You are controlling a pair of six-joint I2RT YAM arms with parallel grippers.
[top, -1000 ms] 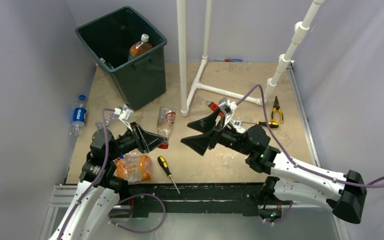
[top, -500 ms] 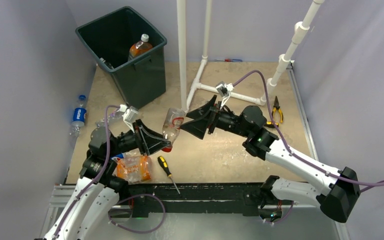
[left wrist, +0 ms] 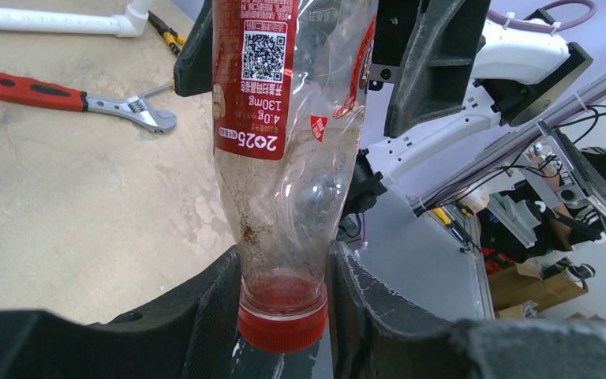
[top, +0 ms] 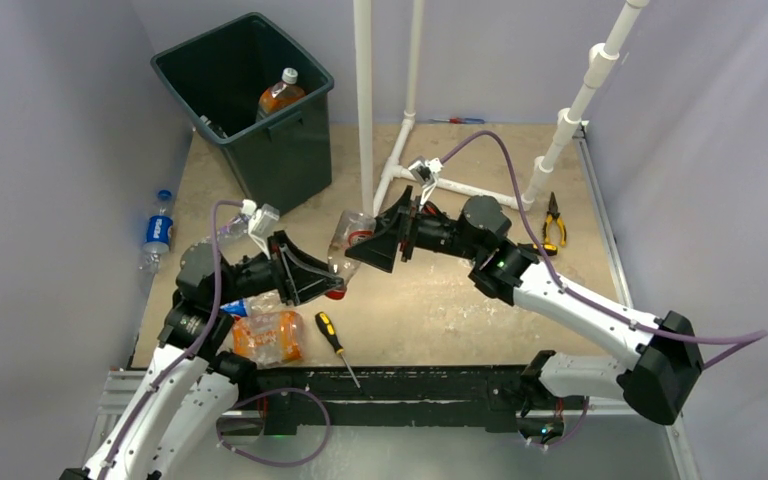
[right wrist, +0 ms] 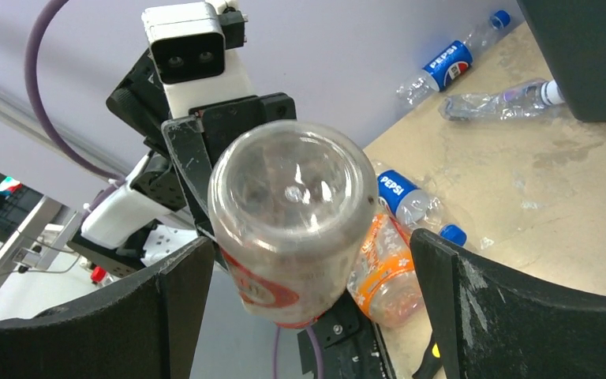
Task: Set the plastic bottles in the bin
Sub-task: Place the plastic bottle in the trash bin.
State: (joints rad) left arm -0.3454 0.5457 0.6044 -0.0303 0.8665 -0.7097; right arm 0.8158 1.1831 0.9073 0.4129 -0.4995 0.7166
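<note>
Handover: we gripped the bottle [left wrist: 284, 158] by its neck in the left end effector [left wrist: 284, 268]; the right end effector [right wrist: 312, 245] gaped round its base; closing was due.

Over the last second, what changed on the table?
The right gripper swung left and forward, open, and now straddles the base of the red-label bottle. The left gripper kept its grip at the bottle's neck, nudging it slightly right. The bin and the Pepsi bottle stayed put.
</note>
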